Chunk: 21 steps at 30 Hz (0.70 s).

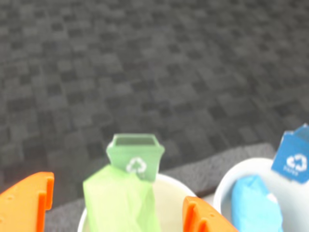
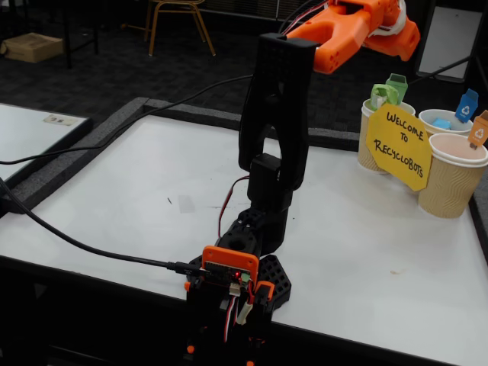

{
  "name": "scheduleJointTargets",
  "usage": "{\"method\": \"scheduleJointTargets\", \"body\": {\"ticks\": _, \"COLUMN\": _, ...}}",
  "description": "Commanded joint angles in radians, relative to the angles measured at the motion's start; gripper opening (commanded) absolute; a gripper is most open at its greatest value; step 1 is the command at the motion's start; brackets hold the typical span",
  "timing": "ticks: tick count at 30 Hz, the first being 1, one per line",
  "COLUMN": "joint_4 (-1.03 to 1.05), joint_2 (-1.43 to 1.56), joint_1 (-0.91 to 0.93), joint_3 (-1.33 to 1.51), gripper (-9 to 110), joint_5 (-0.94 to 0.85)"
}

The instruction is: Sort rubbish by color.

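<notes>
So the wrist cam is looking down past the claw (image 1: 118,205), with its two orange fingers (image 1: 29,198) poking in from the bottom edge, spread apart with nothing between them touching. Right under it sits a cup (image 1: 169,186) with the green wad (image 1: 120,200) in it and a little green bin tag (image 1: 136,155) on the rim. Off to the right there's another cup (image 1: 241,176) holding the blue wad (image 1: 256,203), with a blue bin tag (image 1: 293,157). Behind all that is dark checkered carpet (image 1: 154,72).
</notes>
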Motion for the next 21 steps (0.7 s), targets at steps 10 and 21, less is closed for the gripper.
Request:
{"method": "scheduleJointTargets", "body": {"ticks": 10, "joint_4": 0.215, "joint_2": 0.114, "joint_1": 0.084, "joint_3": -0.137, "gripper": 0, "joint_5": -0.011}}
{"method": "scheduleJointTargets", "body": {"ticks": 21, "joint_4": 0.318, "joint_2": 0.483, "joint_1": 0.107, "joint_3": 0.169, "gripper": 0, "joint_5": 0.043}}
